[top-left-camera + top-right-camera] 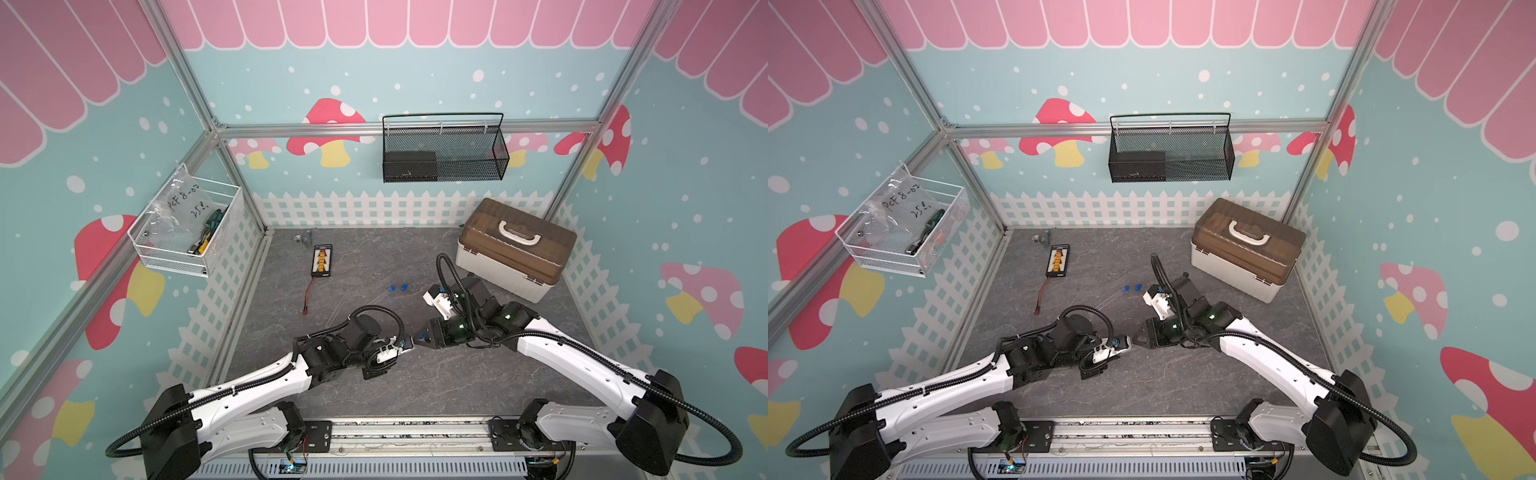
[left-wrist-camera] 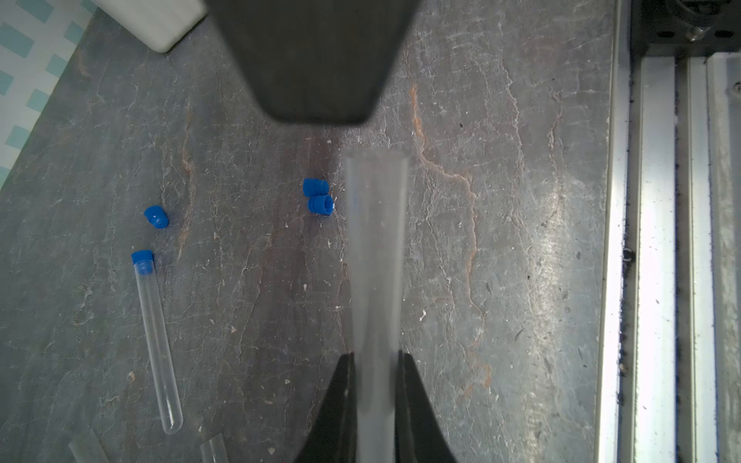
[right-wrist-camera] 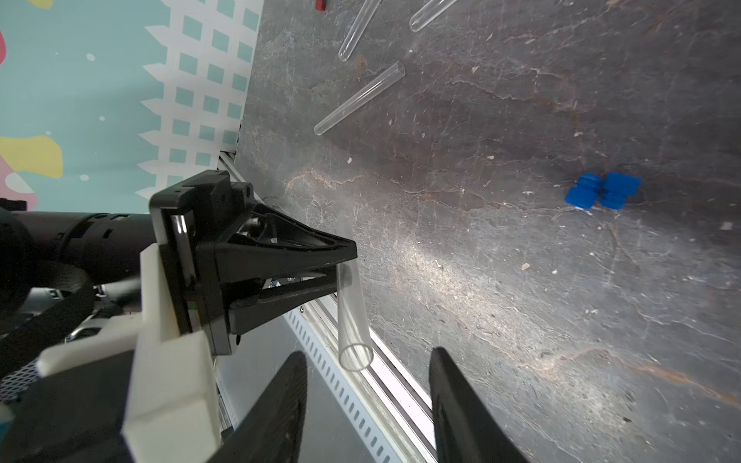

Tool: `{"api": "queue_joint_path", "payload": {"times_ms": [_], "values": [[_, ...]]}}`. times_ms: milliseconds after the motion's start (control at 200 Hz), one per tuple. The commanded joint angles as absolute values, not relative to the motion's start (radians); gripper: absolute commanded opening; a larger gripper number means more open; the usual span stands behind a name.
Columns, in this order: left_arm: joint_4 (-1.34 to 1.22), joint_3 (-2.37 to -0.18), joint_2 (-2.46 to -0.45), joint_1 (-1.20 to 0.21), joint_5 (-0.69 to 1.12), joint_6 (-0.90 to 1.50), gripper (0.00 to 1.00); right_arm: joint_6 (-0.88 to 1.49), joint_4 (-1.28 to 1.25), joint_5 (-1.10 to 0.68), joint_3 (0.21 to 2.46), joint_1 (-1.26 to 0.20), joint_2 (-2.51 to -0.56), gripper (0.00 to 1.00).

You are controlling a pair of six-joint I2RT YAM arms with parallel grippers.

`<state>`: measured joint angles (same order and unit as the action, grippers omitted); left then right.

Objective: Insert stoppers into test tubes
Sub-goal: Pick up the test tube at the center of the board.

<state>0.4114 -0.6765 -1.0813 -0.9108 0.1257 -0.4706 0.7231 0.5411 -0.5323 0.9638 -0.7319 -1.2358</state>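
My left gripper [image 2: 375, 354] is shut on a clear test tube [image 2: 377, 248] and holds it above the grey table, open mouth towards my right gripper [image 3: 369, 352]. The right gripper is open with nothing in it; the tube's mouth [image 3: 355, 356] hangs level with its fingertips without touching them. In both top views the two grippers [image 1: 409, 343] [image 1: 419, 338] meet tip to tip at mid-table. Two blue stoppers [image 2: 316, 196] lie together below. Another stopper [image 2: 156, 216] lies loose beside a stoppered tube [image 2: 156, 340]. Two more tubes [image 3: 361, 98] [image 3: 357, 28] lie on the table.
A white toolbox with a brown lid [image 1: 515, 249] stands at the back right. A black charger board with a red wire [image 1: 322, 259] lies at the back left. Baskets hang on the left wall [image 1: 187, 232] and the back wall [image 1: 444, 149]. An aluminium rail [image 1: 411, 432] edges the front.
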Motion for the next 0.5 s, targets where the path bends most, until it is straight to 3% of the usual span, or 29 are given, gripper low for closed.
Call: {"api": "queue_joint_path", "payload": {"times_ms": [0, 235, 495], "values": [[0.392, -0.666, -1.086, -0.908, 0.142, -0.453, 0.1, 0.745, 0.494, -0.53, 0.948, -0.754, -1.254, 0.46], [0.391, -0.666, -1.086, -0.909, 0.133, -0.443, 0.1, 0.769, 0.462, -0.505, 0.942, -0.795, -1.306, 0.44], [0.39, -0.664, -1.086, -0.908, 0.121, -0.441, 0.1, 0.796, 0.428, -0.502, 0.931, -0.819, -1.33, 0.35]]}}
